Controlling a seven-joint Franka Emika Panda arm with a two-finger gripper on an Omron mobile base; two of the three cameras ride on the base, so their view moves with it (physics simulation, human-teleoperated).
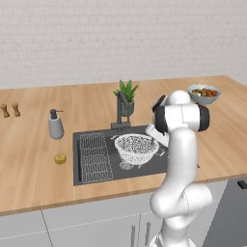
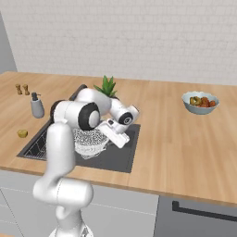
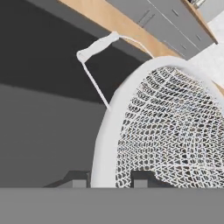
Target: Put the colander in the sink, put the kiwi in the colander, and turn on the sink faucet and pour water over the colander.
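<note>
Hand view: tool (image 3: 106,183) tips barely visible

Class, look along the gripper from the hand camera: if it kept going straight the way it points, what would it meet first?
Most likely the colander itself: its white rim runs between the jaws of the gripper, mesh just ahead. Depth is unclear.

Mid-frame in the left base view, the colander (image 1: 136,148) sits in the sink (image 1: 92,174), right of the wire rack (image 1: 95,157). The kiwi (image 1: 60,158) lies on the counter (image 1: 34,178) left of the sink; the sink faucet (image 1: 121,112) stands behind.
</note>
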